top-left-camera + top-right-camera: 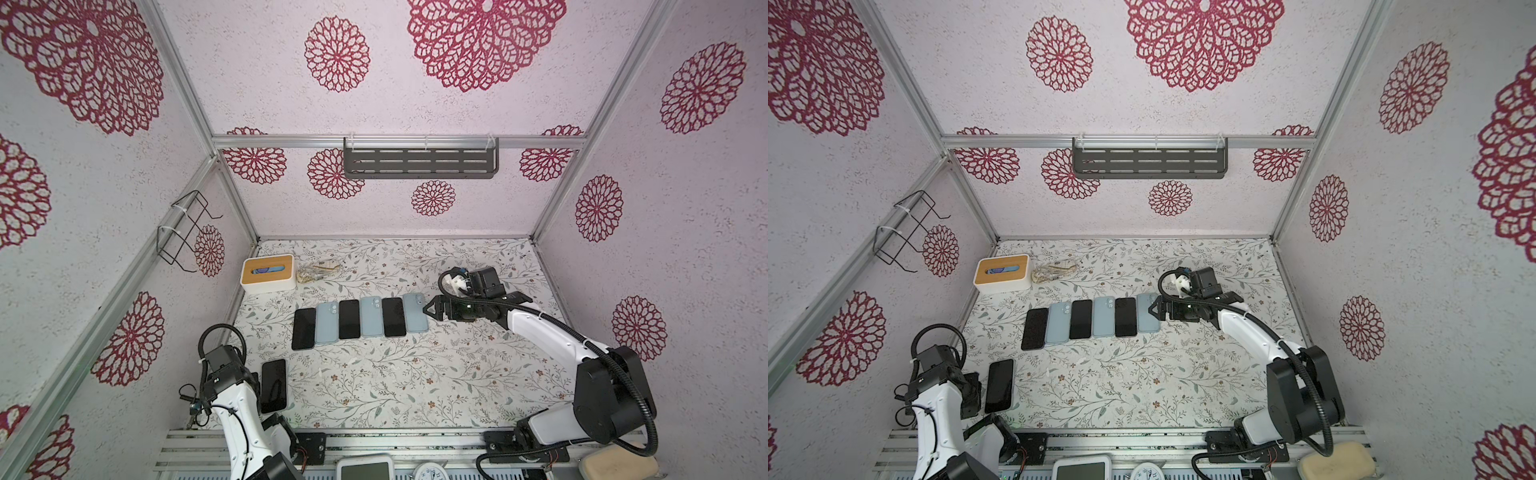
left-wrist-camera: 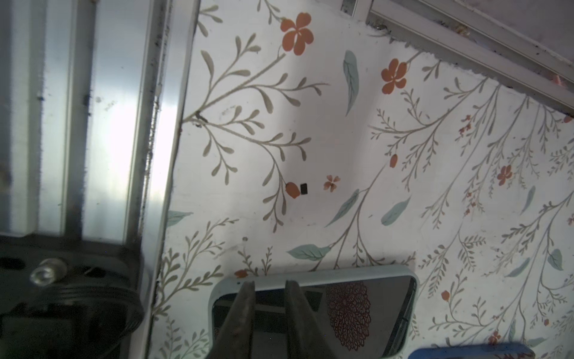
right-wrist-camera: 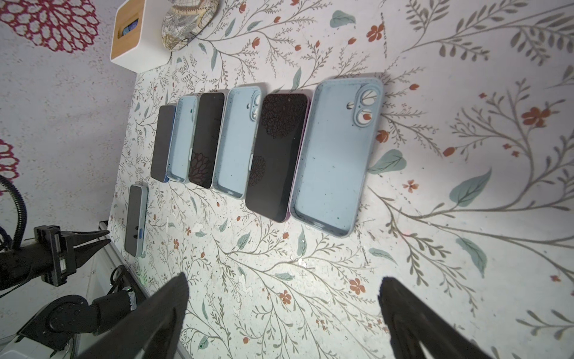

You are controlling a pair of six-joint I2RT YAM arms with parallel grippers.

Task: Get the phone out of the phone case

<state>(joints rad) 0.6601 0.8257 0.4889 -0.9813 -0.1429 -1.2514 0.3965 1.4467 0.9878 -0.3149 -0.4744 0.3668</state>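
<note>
Left gripper (image 2: pixel 269 282) low over the cased phone (image 2: pixel 372 310), fingers nearly together.
Narrow gap between the left fingers (image 2: pixel 247 298), nothing seen pinched in it; tips sit over one end of the screen, contact cannot be told. The phone lies screen up inside its pale blue phone case (image 2: pixel 310 271), at the near left corner of the floral table (image 1: pixel 415 386), apart from the row. Right gripper (image 3: pixel 284 278) is spread wide and empty, above bare table; in a top view its tip is just beside the end empty case (image 1: pixel 415 312). Row in mid-table, side by side: three bare phones (image 1: pixel 349 318) screen up alternating with three empty blue cases (image 1: pixel 371 316), open side up. Far left corner: wood-topped white box (image 1: pixel 268 273), crumpled clear wrapper (image 1: pixel 318 271) next to it.
</note>
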